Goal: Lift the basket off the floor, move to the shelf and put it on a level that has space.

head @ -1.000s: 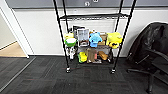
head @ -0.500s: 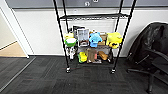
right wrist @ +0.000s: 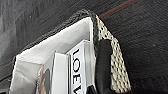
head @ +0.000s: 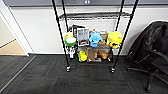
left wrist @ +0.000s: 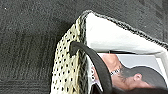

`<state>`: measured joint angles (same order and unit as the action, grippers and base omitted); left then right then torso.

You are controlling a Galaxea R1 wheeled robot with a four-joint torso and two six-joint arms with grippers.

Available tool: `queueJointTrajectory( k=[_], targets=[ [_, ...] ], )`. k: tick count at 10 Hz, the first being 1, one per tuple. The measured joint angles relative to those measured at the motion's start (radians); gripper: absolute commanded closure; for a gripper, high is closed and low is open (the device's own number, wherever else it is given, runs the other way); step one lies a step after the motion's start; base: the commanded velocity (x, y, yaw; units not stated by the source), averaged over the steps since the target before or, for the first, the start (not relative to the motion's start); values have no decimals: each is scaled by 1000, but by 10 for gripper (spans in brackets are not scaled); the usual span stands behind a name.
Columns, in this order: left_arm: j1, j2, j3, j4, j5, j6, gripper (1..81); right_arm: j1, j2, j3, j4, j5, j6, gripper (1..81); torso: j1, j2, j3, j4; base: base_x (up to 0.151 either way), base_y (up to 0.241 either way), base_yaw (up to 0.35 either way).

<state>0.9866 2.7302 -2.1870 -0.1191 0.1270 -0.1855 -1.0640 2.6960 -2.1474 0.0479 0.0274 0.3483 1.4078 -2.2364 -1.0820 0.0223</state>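
The shelf (head: 59, 32), a black wire rack on casters, stands straight ahead against the white wall in the head view. Its upper wire level (head: 95, 15) looks bare; the tiers below are crowded with colourful items. The basket (left wrist: 66, 72) has cream mesh sides, a dark rim and a magazine with a person's photo inside. It hangs above the floor (left wrist: 25, 50), dark grey carpet. My left gripper (left wrist: 80, 50) clamps the dark handle on one side wall, its loop lying over the rim. My right gripper (right wrist: 98, 45) clamps the basket (right wrist: 117, 65) on the opposite wall.
A black office chair (head: 152, 57) draped with a dark jacket stands right of the rack. To the left, a doorway opens onto a tan wooden floor (head: 12, 48). Yellow, blue and green items (head: 95, 38) crowd the rack's lower tiers. Carpet (head: 87, 80) stretches between me and the rack.
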Motion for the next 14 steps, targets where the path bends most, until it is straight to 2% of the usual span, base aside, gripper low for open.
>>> queueJointTrajectory(
  k=[4,7,12,14],
  targets=[
    [-5,-2,2,0,-16,0,811,23,-8,33,0,12,12,811,-87,137,0,0,0,0,0],
    [-58,-13,17,-1,-11,-3,811,72,-8,34,0,7,15,811,-145,231,10,-1,0,0,0],
    [-82,-86,166,-1,-6,-8,811,96,-23,64,-4,-3,16,811,-245,387,162,-29,0,0,0],
    [-82,-119,215,-1,2,-19,811,98,-37,93,-4,-7,17,811,-288,453,227,-34,0,0,0]
  ],
)
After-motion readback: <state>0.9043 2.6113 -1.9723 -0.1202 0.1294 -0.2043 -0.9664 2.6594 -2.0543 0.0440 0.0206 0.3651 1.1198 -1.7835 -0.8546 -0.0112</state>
